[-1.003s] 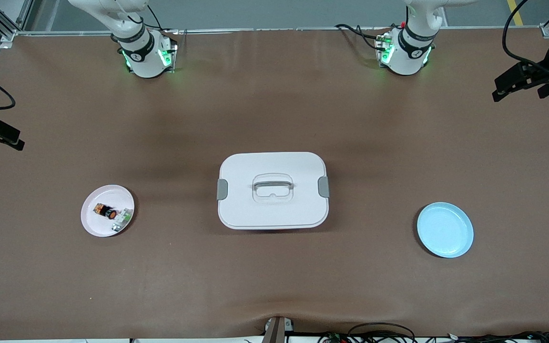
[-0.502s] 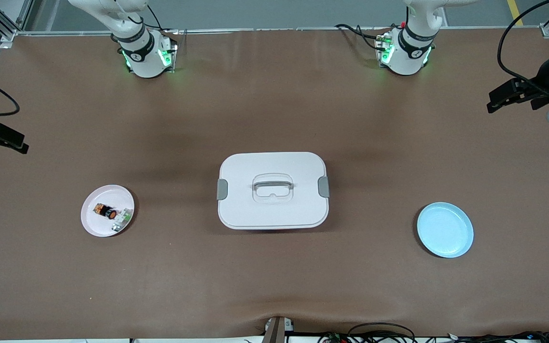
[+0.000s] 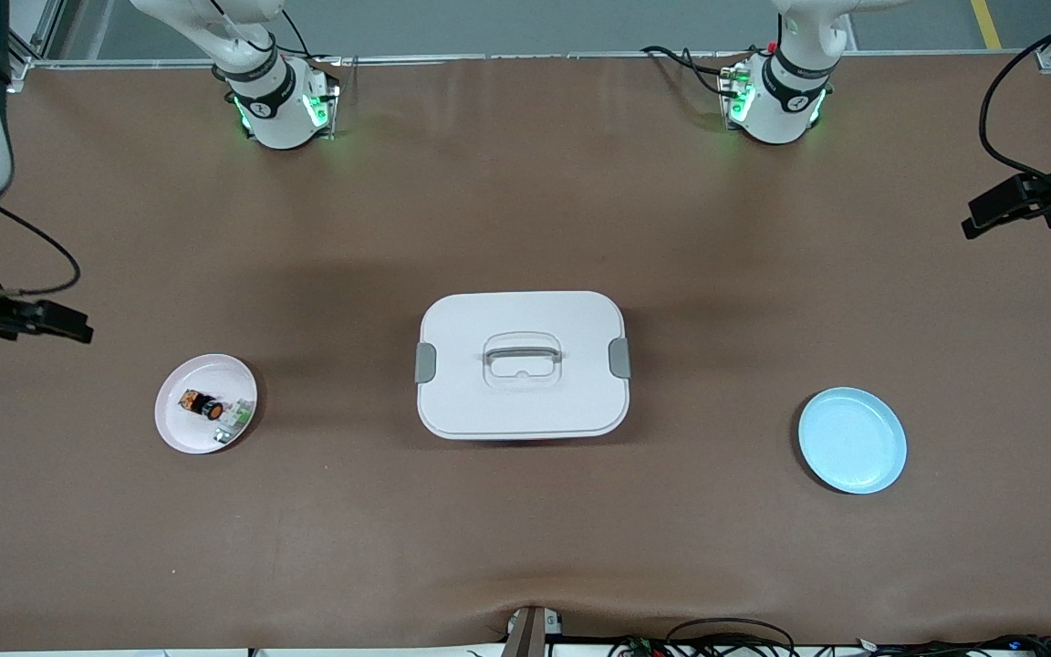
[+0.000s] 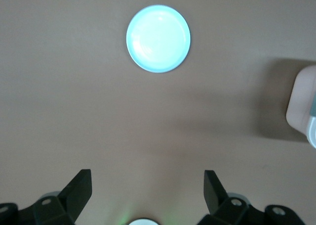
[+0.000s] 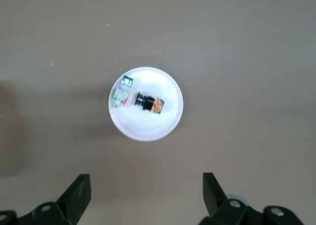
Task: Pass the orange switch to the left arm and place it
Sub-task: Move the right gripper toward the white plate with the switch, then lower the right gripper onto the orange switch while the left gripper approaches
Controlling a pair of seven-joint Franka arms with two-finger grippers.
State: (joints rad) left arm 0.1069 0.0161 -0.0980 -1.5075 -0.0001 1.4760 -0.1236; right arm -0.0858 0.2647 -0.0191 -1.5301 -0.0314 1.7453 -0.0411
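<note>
The orange switch (image 3: 203, 405) lies on its side on a pink plate (image 3: 181, 431) toward the right arm's end of the table; the right wrist view shows the switch (image 5: 148, 103) on that plate (image 5: 148, 128). My right gripper (image 3: 69, 327) hangs open and empty over bare table beside the plate, and its jaws (image 5: 145, 178) stand wide apart. The white lidded box (image 3: 523, 365) stands mid-table. My left gripper (image 3: 991, 214) hangs open and empty over the table's left-arm end, with its jaws (image 4: 148, 173) spread wide.
A small white-and-green part (image 3: 234, 420) shares the pink plate with the switch. A light blue plate (image 3: 852, 441) lies toward the left arm's end, and that plate (image 4: 158, 38) shows in the left wrist view with the box's edge (image 4: 302, 106). Cables trail along the table's front edge.
My right gripper has swung in from the table's end toward the pink plate. My left gripper has shifted a little along its end of the table. Both stay open.
</note>
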